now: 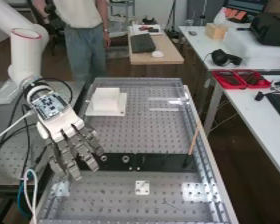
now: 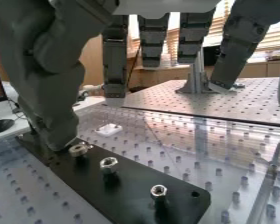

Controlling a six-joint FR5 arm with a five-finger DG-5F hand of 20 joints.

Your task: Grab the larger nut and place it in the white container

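Nuts (image 2: 109, 164) stand on black plate (image 2: 134, 189), robot hand (image 1: 56, 121) spread and empty: straddle whichever is larger squarely, pinch low, lift vertically before heading to white container (image 1: 106, 102).

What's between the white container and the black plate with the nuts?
In the high view, bare perforated surface lies between the white container and black plate; the robot hand overlaps one side of that stretch.
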